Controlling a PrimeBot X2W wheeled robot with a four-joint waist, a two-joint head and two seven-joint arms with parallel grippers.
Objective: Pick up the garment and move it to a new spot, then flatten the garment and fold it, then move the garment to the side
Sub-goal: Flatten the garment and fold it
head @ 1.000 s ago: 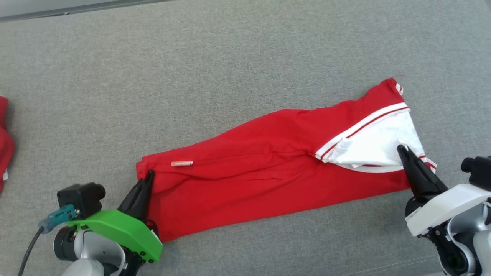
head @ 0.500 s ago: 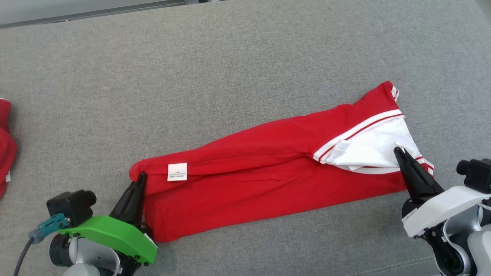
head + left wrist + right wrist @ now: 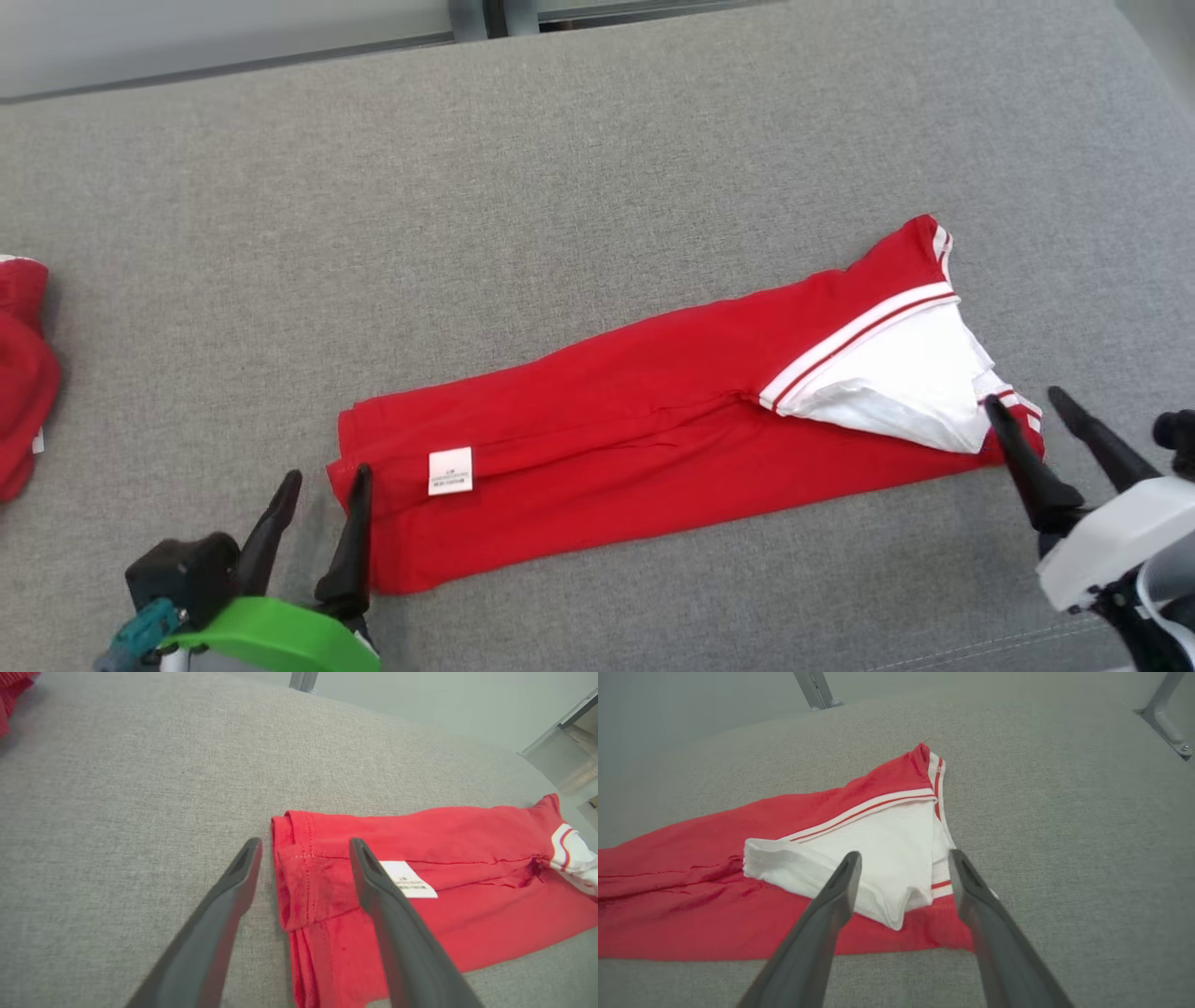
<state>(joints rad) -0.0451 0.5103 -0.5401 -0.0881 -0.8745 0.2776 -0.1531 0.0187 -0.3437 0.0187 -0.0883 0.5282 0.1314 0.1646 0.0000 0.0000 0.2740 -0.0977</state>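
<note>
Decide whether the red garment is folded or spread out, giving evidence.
Folded. The red garment lies as a long narrow band on the grey surface, several layers stacked at its hem end.

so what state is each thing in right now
garment: lying on the grey surface, folded into a long strip, not gripped
label: face up near the hem end
left claw: open, astride the hem corner
right claw: open, at the white collar end
second red cloth: bunched at the left edge
</note>
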